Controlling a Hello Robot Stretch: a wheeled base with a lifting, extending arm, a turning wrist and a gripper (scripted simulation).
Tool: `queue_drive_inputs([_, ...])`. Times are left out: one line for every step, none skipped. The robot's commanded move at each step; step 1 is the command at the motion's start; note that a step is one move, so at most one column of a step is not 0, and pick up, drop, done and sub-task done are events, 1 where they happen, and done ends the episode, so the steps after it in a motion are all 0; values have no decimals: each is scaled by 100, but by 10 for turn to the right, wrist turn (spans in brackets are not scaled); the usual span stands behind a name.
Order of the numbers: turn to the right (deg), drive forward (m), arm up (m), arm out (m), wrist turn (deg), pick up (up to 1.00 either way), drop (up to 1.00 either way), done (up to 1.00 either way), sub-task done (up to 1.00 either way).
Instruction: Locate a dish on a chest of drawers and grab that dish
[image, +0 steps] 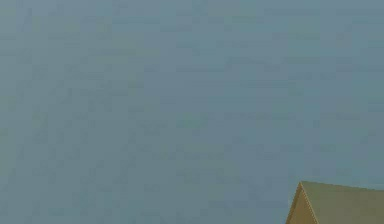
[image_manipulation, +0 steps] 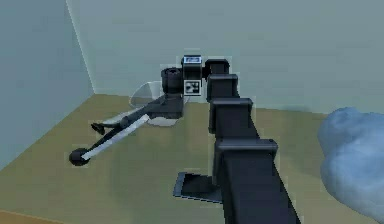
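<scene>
Reaching tool (image_manipulation: 88, 141) near dish (image_manipulation: 143, 95), perhaps touching.

1. Extended along a dark, square-sectioned arm bar (image_manipulation: 245, 160), stepping through nested segments from the arm side view's bottom edge up and leftward.
2. Capped at the far end by two small white squares with black marks (image_manipulation: 192, 88).
3. Turned at the wrist so that the dark two-fingered gripper (image_manipulation: 87, 142) points left and downward, thin fingers (image_manipulation: 115, 138) slanting low.
4. Impossible to tell whether anything is held.
</scene>
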Motion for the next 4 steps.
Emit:
queue_drive_inputs([0, 0, 0, 0, 450, 0, 0, 0, 0])
queue_drive_inputs([0, 0, 0, 0, 390, 0, 0, 0, 0])
queue_drive_inputs([0, 0, 0, 0, 0, 100, 0, 0, 0])
queue_drive_inputs([0, 0, 0, 0, 0, 0, 0, 100, 0])
